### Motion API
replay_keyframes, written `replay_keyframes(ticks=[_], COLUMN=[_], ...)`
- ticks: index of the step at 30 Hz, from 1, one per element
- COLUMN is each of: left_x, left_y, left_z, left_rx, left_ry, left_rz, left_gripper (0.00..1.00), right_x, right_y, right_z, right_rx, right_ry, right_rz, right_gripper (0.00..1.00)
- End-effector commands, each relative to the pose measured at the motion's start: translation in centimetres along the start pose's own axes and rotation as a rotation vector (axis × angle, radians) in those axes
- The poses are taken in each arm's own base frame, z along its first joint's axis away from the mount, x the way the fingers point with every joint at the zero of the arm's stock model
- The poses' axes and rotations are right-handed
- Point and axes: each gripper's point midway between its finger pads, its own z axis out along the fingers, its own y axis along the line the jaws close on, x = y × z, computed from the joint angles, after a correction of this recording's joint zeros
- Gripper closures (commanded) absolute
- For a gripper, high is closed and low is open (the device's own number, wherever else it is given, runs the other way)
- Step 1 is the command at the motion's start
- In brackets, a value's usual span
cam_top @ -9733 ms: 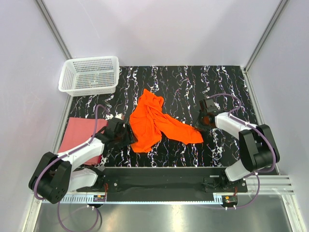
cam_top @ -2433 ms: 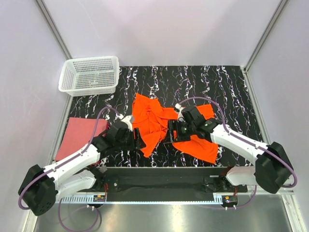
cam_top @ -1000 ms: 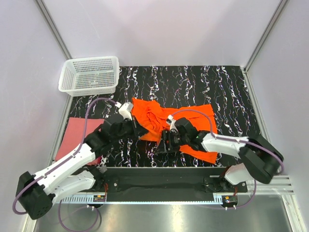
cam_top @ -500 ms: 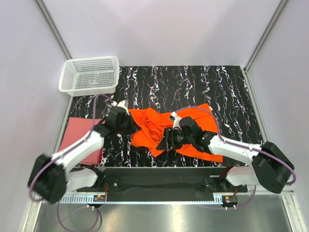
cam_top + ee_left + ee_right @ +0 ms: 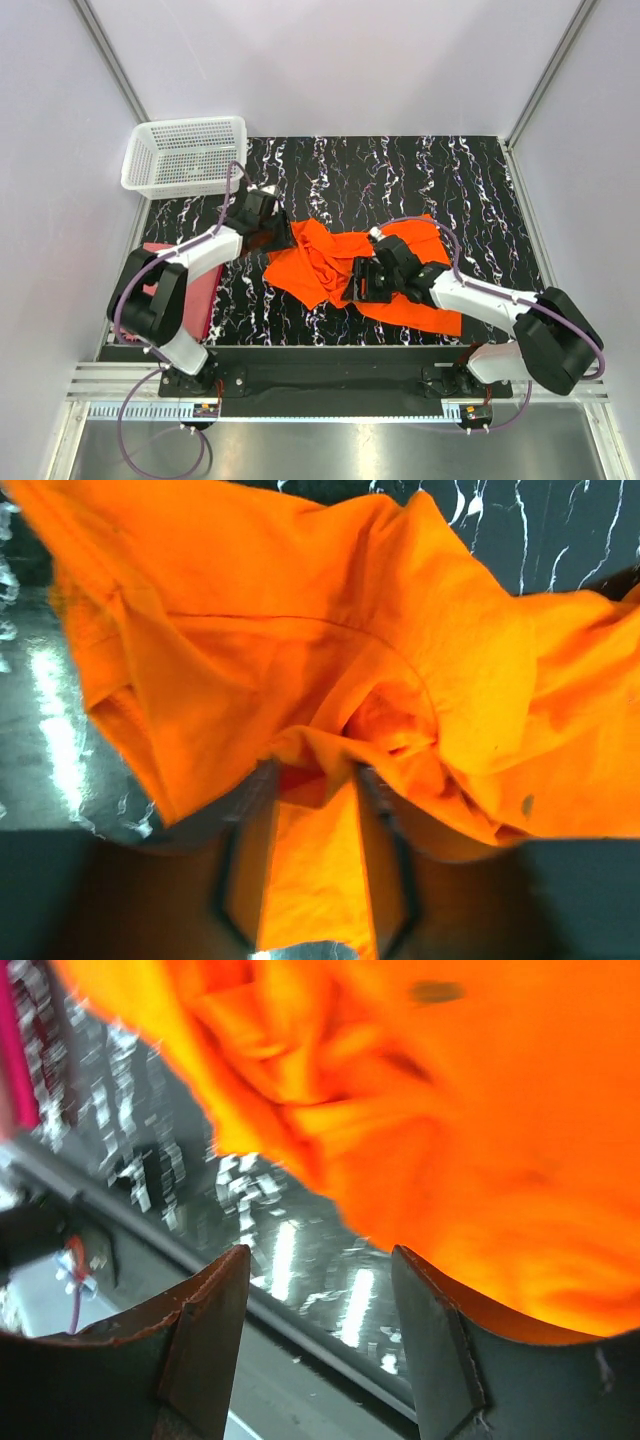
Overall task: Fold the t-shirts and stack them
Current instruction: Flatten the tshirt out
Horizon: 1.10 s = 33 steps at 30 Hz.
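The orange t-shirt [image 5: 330, 262] is seen crumpled across the middle of the black marbled table [image 5: 400, 170]. Its left edge is drawn up toward the left pincer [image 5: 275, 231], and its lower right corner is spread almost to the near edge of the table. In the left wrist view, the left pincer [image 5: 315, 772] is shown with its jaws apart. Orange cloth is bunched over both fingers [image 5: 262, 792] and laid in the gap between them, so whether the cloth is pressed by them cannot be told. The right pincer [image 5: 356, 283] is set low at the shirt's near hem. In the right wrist view its jaws [image 5: 318, 1260] are held wide with nothing between them: the orange hem is seen just beyond the fingertips, and bare table below it. The pink-red t-shirt [image 5: 203, 300] is laid flat at the table's left edge. It is well apart from the orange one and partly covered by the left arm. A broad band of bare marbled surface is left between the orange shirt and the far edge, and another along the right side. The white mesh basket [image 5: 185, 155] is placed at the far left corner, near the left pincer but not touched by it.
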Motion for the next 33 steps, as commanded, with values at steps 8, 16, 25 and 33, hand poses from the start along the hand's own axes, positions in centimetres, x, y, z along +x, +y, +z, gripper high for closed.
replay_keyframes(ticks=[8,16,25,33], left_x=[2.4,6.8,5.7,3.8], left_y=[0.0,3.8,3.3,2.5], left_z=[-9.0,-9.3,-9.3,-8.5], left_rx=[0.069,0.014,0.086,0.149], left_ry=[-0.162,-0.141,-0.170,-0.156], left_rz=[0.048,0.001,-0.051,-0.038], left_gripper=[0.45,0.51,0.55,0.43], right_x=[-6.6,-10.3,-13.9,-17.3], right_y=[-4.2,-2.8,-6.4,-9.8], right_z=[0.0,4.2,9.0,10.1], right_rx=[0.264,0.255,0.334,0.352], right_ry=[-0.117,-0.118,-0.201,-0.226], right_rz=[0.021,0.045,0.244,0.311], right_gripper=[0.36,0.51,0.57,0.52])
